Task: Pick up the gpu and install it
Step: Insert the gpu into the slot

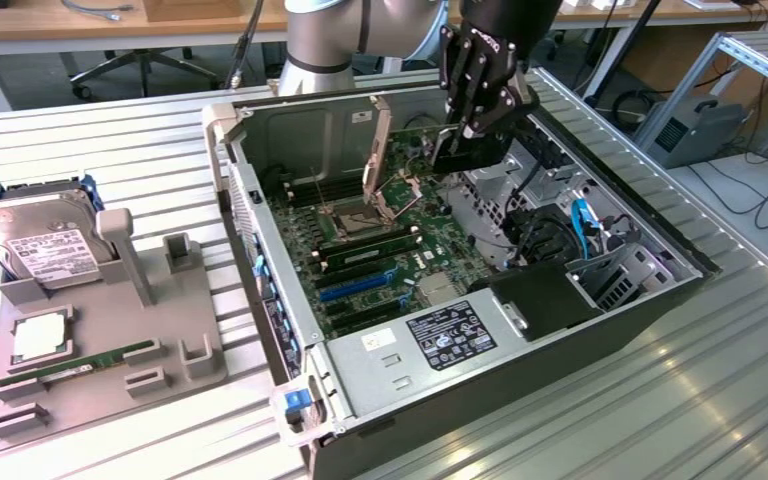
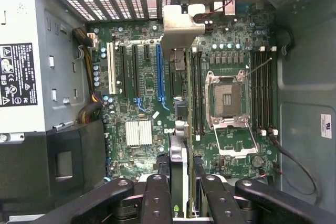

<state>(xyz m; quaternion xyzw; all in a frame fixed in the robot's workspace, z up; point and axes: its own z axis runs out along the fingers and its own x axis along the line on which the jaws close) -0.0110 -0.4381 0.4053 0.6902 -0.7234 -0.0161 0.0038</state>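
The gripper [image 1: 475, 120] is clamped on the gpu [image 1: 468, 155], its fingers pinching the card's two faces so that it hangs below them over the open computer case [image 1: 237, 190]. This hold appears to leave the card's far edge free to meet a slot.

In the wrist view the gpu [image 2: 178, 153] shows edge-on between the black fingers [image 2: 157, 192]. Its silver bracket [image 2: 181, 24] sits at the end away from them, toward the case's vented rear wall [image 2: 105, 3], which likely suits the bracket's place at the rear openings.

The card is above the motherboard [image 1: 384, 265], not seated. Its line runs just beside the blue slot [image 2: 159, 72], between that slot and the CPU socket [image 2: 228, 98]; whether it is truly lined up cannot be told.

On the exterior view the gpu hangs at about one o'clock from the socket [image 1: 353, 222]. Room around it is tight:

- The opened socket frame [image 1: 379, 150] lies low on the board.
- The cabled drive bays [image 1: 578, 230] crowd its four o'clock side.
- The power supply [image 1: 438, 335] closes the board's six o'clock end.

The clearest room seems to lie over the slots themselves—between socket and power supply.

Well apart, at nine o'clock of the case, the grey tray [image 1: 104, 390] holds the hard drive [image 1: 44, 245] and a RAM stick [image 1: 77, 365].
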